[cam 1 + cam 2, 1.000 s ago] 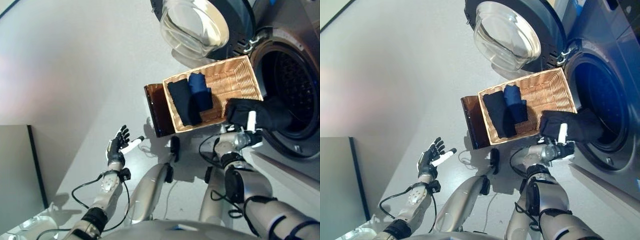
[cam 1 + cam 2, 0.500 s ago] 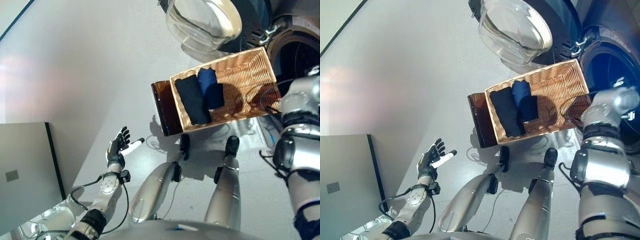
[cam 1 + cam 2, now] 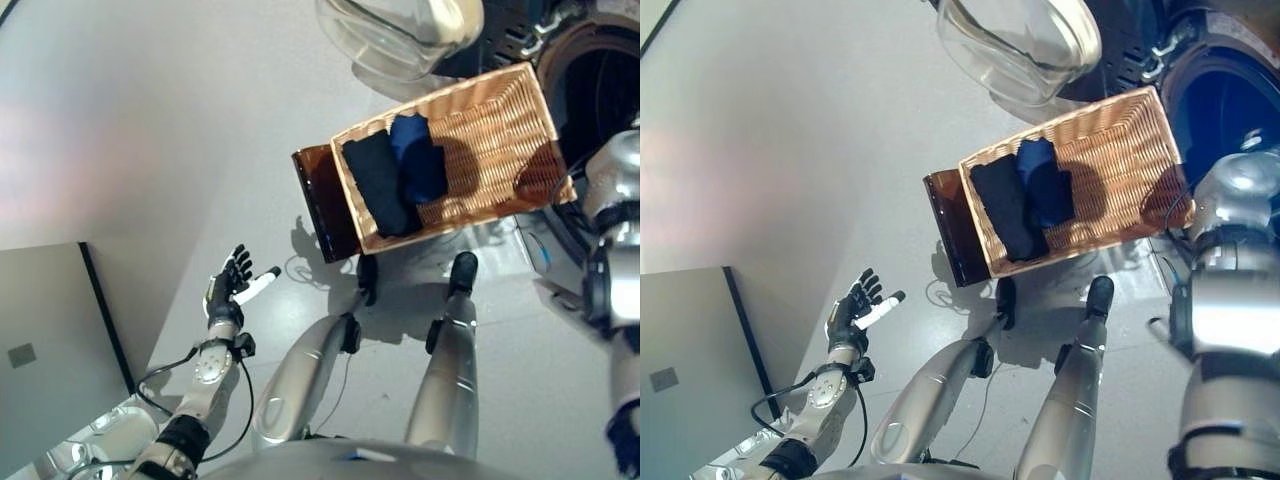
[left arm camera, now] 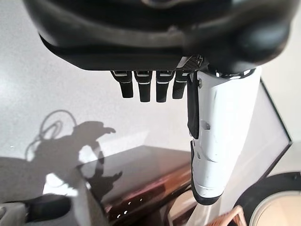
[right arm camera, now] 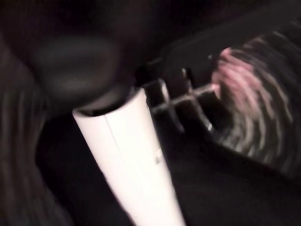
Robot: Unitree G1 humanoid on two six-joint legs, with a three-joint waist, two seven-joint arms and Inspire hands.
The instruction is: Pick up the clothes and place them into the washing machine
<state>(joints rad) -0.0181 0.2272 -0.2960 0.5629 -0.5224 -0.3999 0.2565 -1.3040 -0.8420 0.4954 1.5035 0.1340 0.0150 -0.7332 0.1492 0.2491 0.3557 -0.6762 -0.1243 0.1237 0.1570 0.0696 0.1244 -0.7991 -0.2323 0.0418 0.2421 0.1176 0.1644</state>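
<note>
A wicker basket (image 3: 487, 130) stands on a dark brown stand in front of the washing machine's open drum (image 3: 606, 92). At the basket's left end lie a black folded garment (image 3: 380, 186) and a dark blue one (image 3: 417, 160). My right arm reaches past the basket's right end into the drum, so the eye views do not show the hand. In the right wrist view my right hand (image 5: 136, 160) shows its white thumb amid dark cloth and the drum's wall. My left hand (image 3: 230, 292) hovers open and empty over the floor at the lower left.
The machine's round glass door (image 3: 400, 30) hangs open above the basket. The dark brown stand (image 3: 318, 205) under the basket juts out at the basket's left side. A grey panel (image 3: 50, 340) stands at the lower left.
One second ago my right hand held a dark garment at the drum's mouth. The arm has since gone into the drum and the garment is out of sight. The camera shifted; the left hand stayed idle.
</note>
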